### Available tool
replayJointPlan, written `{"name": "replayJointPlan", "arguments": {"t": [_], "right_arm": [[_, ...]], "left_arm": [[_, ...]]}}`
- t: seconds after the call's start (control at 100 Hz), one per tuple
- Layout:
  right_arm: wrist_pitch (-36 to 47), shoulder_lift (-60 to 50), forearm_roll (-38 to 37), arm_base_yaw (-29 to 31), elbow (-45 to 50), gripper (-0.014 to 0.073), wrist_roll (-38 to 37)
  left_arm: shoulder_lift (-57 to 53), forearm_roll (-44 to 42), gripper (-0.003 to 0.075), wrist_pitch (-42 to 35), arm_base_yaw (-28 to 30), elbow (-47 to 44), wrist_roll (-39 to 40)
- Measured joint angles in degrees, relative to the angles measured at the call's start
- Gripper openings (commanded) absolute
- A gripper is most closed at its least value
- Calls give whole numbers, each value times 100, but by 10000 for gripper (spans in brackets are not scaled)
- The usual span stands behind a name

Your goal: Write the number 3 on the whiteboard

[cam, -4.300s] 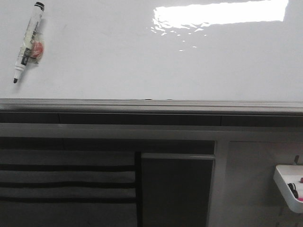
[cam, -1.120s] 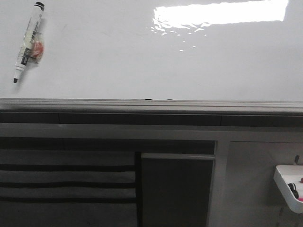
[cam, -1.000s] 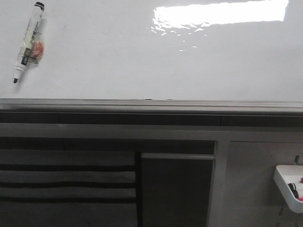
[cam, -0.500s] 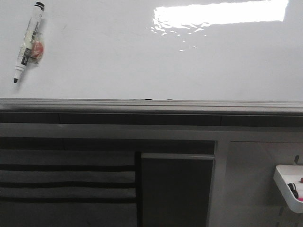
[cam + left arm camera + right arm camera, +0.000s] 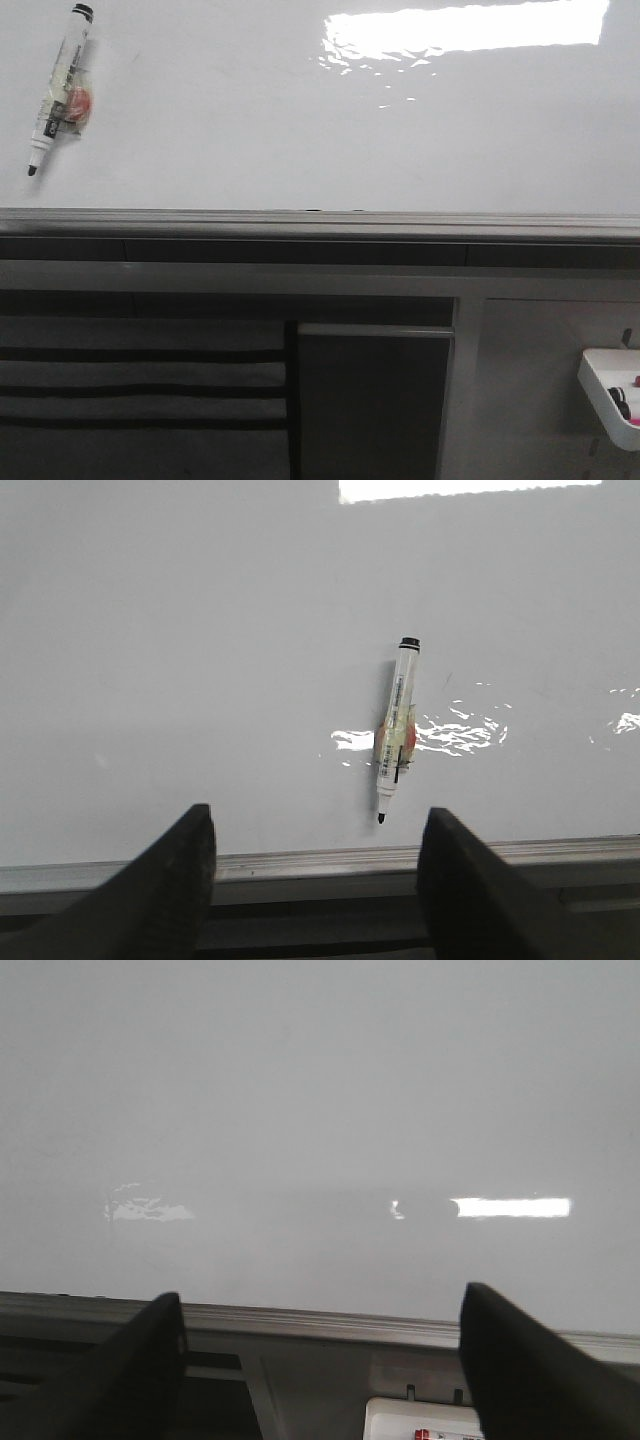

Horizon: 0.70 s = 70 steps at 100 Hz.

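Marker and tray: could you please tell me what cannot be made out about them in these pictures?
- Marker: label print too small to read in front and left wrist views.
- Small white tray: cut off by the front view's right edge; contents too small to identify.
- Tray in right wrist view: cropped by the frame edge.

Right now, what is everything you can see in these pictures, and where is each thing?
whiteboard: one, glossy white with a grey metal edge strip, filling the upper part of the front view; nothing is written on it.
marker pen: one, white barrel with black ends and a reddish-orange lump in clear wrap behind it, lying on the whiteboard at the far left, uncapped tip toward the edge strip.
light patch: one, bright white reflection, upper right of the board.
small tray: one, white, below the board at the lower right, holding small dark and pink items too small to name.
left end effector: one, black fingers spread open, empty, by the board's edge near the marker.
right end effector: one, black fingers spread open, empty, by the board's edge.
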<state>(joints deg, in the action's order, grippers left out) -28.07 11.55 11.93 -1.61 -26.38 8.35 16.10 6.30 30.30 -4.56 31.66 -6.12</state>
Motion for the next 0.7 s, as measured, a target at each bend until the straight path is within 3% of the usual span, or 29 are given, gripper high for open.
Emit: {"name": "replayJointPlan", "arguments": {"t": [0.18,0.38,0.7], "right_arm": [[0,0,24,0,0,510,0],[0,0,141,0,0,510,0],[-102,0,167,0,0,510,0]], "left_arm": [[513,127,345,-34,-49,0,-367],[1541,227,310,-133,-553,0,-740],[3359,266,261,-1188,-1031,155,-788]]}}
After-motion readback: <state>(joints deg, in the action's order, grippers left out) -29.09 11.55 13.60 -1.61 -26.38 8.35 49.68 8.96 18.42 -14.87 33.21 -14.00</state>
